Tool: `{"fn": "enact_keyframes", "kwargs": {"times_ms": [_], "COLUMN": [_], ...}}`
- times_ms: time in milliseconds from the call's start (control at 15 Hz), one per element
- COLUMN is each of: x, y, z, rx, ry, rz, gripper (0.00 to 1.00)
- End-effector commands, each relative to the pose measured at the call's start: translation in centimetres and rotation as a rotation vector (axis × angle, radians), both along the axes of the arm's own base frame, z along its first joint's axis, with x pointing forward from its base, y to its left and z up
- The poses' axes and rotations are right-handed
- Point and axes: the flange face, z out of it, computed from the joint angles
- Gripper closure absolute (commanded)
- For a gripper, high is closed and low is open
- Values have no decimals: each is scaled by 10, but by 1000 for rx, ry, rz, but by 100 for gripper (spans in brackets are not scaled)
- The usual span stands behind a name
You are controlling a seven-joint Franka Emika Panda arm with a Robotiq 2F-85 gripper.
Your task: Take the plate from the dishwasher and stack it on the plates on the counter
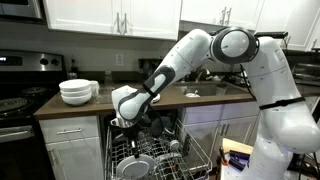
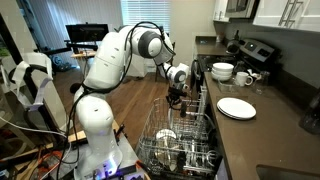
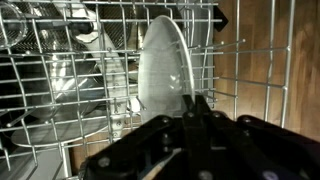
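Observation:
In the wrist view the pale grey-white plate stands on edge in the dishwasher's wire rack. My gripper has its two black fingers pressed together on the plate's lower right rim. In both exterior views the arm reaches down into the pulled-out rack, with the gripper just above the dishes. The low stack of white plates lies on the dark brown counter. In an exterior view the counter shows, but the plate stack is hidden.
A taller stack of white bowls and a mug stand on the counter near the black stove. Other dishes and glasses fill the rack beside the plate. White cabinets hang above.

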Motion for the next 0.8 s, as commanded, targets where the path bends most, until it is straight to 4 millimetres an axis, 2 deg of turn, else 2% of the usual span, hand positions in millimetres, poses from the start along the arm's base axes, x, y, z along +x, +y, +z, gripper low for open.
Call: {"fn": "enact_keyframes", "kwargs": {"times_ms": [0,200,333,733], "x": [-4,-3,-3,-3], "y": [-10,-17,-20,-23], "z": [31,43,43,17], "rx": [61,87,98,70], "ry": [8,6,12,34], "rz": [20,16,9,-15], "gripper": [95,95,95,95]}}
